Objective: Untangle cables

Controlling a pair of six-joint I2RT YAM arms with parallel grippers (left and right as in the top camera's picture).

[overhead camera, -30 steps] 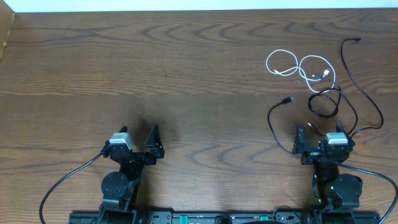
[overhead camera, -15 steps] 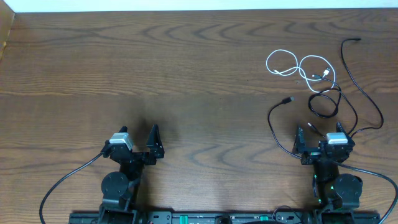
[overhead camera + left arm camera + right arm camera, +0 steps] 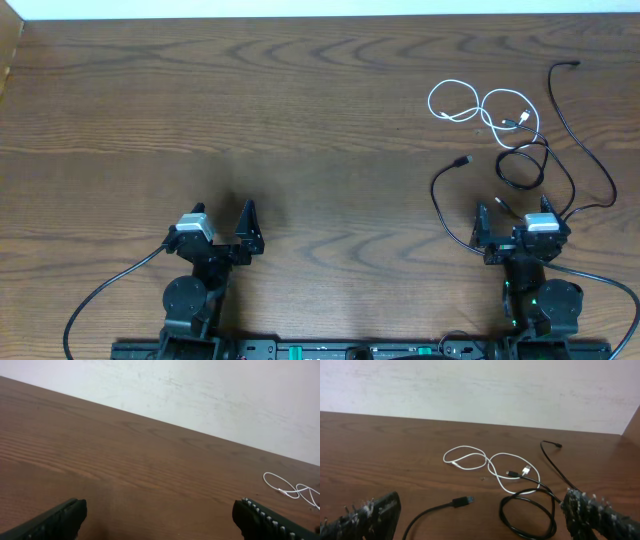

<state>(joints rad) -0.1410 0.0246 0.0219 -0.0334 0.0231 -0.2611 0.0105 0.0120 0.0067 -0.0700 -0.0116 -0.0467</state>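
The cables lie at the table's right. In the overhead view a white cable [image 3: 431,100] makes two loops at the back. A black loop [image 3: 500,168] lies below it, and a long black cable [image 3: 572,64] runs off to the right. Another black cable ends in a plug [image 3: 462,160] and curves down beside my right gripper [image 3: 513,215], which is open and holds nothing. The right wrist view shows that plug [image 3: 461,502], the black loop [image 3: 501,510] and the white cable [image 3: 444,456] just ahead of the right gripper [image 3: 482,505]. My left gripper [image 3: 220,212] [image 3: 160,510] is open over bare wood.
The wooden table [image 3: 300,120] stretches bare to the left and back. A pale wall [image 3: 200,390] rises behind its far edge. Thick black arm cables [image 3: 100,300] trail by both bases at the front edge. The white cable [image 3: 295,491] shows far right in the left wrist view.
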